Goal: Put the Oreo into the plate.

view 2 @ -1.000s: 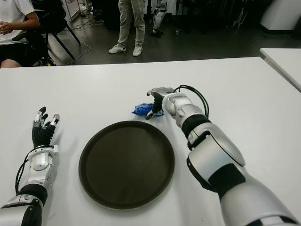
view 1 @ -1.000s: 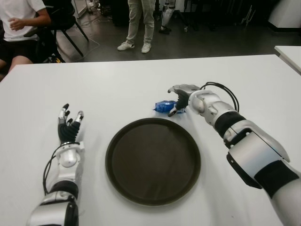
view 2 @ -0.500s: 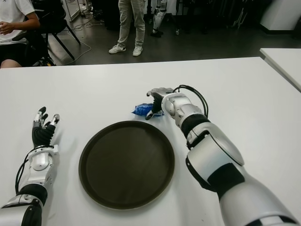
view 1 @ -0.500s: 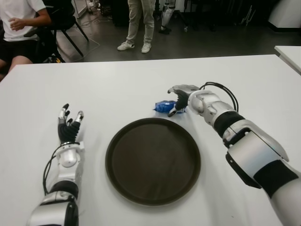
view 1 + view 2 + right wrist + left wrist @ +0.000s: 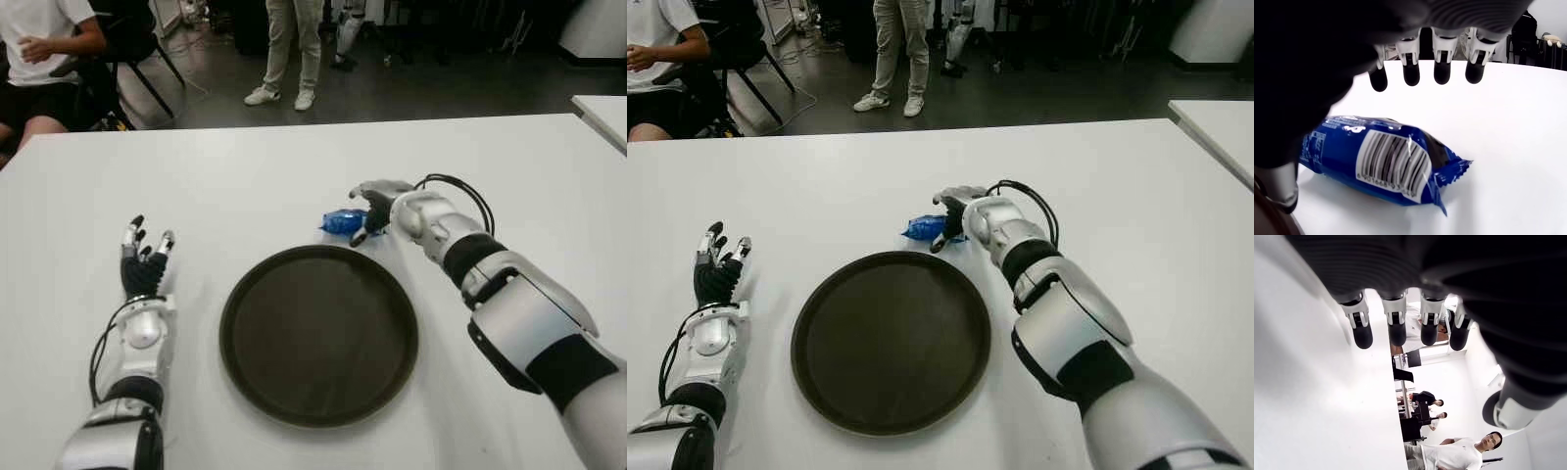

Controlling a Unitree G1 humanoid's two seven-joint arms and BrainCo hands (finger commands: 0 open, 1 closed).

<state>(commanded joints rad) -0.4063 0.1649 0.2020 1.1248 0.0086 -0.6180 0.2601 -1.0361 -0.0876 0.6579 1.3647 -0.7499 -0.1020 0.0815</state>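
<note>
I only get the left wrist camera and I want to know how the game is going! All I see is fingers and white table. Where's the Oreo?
Observer: The blue Oreo pack lies on the white table, just beyond the far rim of the round dark plate.
Operator: Did the other hand grab it?
Observer: Not yet. In the right wrist view the right hand hovers over the pack with its fingers spread, touching nothing.
Operator: Is anything on the plate?
Observer: No, nothing lies in it.
Operator: And my hand?
Observer: The left hand shows left of the plate, fingers open, holding nothing.
</note>
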